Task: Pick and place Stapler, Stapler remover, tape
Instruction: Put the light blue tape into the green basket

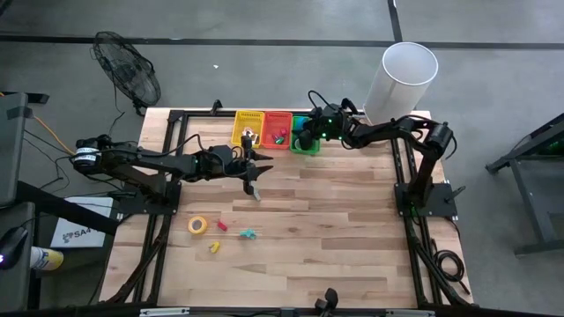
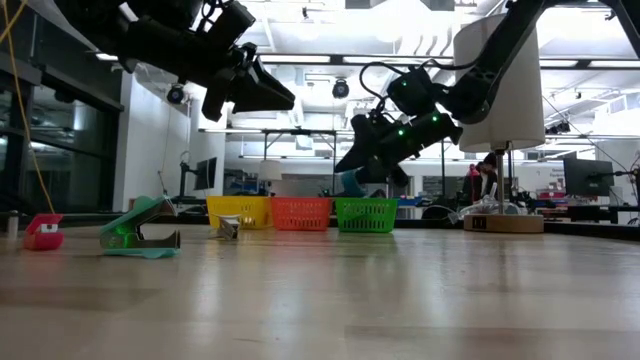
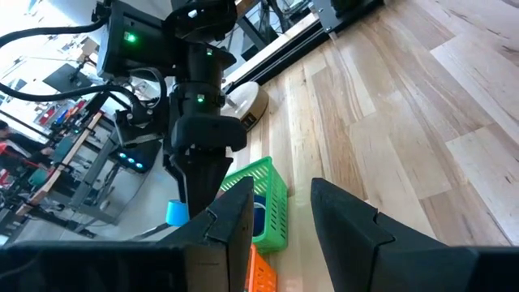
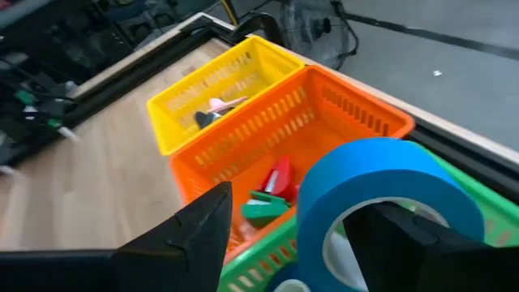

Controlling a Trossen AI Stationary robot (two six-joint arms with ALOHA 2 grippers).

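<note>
Right claw [image 1: 307, 139] sits over the green basket [image 1: 306, 146] at the far edge of the tabletop [image 1: 335, 229], and from its wrist camera I see a blue tape roll [image 4: 381, 207] between its two dark fingers [image 4: 190, 235]. I cannot tell whether the fingers are gripping the roll or have let go of it; the roll sits right above the green mesh, with what looks like a second roll just under it.

Beside the green basket stands the orange basket [image 1: 277, 129], holding red and green stapler removers [image 4: 272, 191], and next to that the yellow basket [image 1: 248, 128] with a dark item and a pale one inside that I cannot identify.

Left claw [image 1: 254, 185] hangs over the middle of the tabletop, just in front of the yellow and orange baskets. Its fingers [image 3: 345, 227] stand slightly apart with nothing between them, so I call it released.

On the near left part of the tabletop I see a yellow tape roll [image 1: 198, 225] lying flat. Near it lie a small red piece [image 1: 222, 225], a teal stapler and a small yellow piece [image 1: 214, 247], all apart from each other. From table height, the teal stapler [image 2: 140, 232] rests with its arms open.

A white cylinder [image 1: 401, 79] stands at the far right corner.
</note>
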